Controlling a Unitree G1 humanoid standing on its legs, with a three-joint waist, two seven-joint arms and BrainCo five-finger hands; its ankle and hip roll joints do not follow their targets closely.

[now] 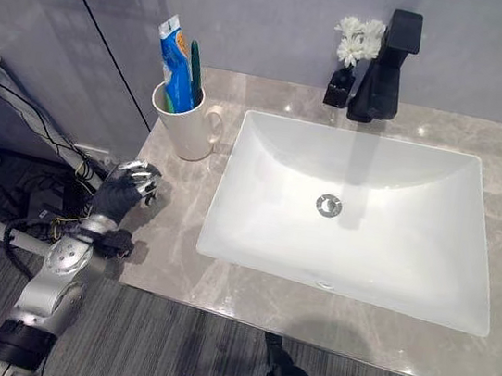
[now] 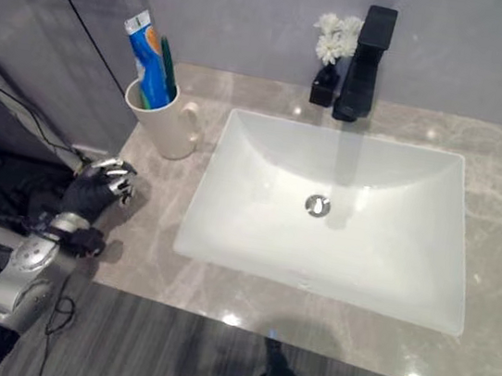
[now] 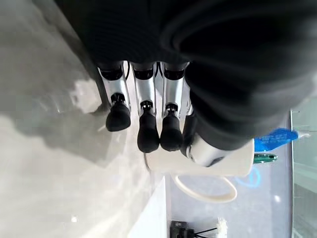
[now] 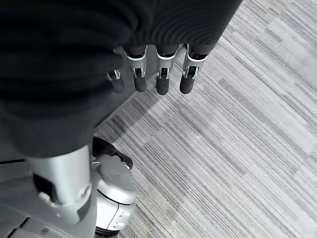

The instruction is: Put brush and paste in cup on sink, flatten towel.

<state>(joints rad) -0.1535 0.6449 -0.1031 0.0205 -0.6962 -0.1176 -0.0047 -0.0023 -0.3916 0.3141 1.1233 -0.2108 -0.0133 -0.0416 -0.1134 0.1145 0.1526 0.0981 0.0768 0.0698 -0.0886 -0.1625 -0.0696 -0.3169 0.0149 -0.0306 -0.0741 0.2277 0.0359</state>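
I see my left hand [image 1: 126,188] hovering at the left front edge of the grey marble countertop [image 1: 175,262], fingers [image 3: 147,134] relaxed and loosely bent, holding nothing. My right hand [image 4: 148,74] hangs over the grey striped floor [image 4: 237,148], fingers straight down, empty. Further back, the white rectangular sink basin [image 1: 350,211] sits in the counter. Left of it stands the white ceramic handled cup [image 1: 188,123] with the blue toothpaste tube [image 1: 175,63] and green toothbrush [image 1: 195,68] upright inside. The left wrist view catches the cup's handle side past my fingertips. At the back, a black faucet [image 1: 385,67] and white flowers in a small black vase [image 1: 355,48].
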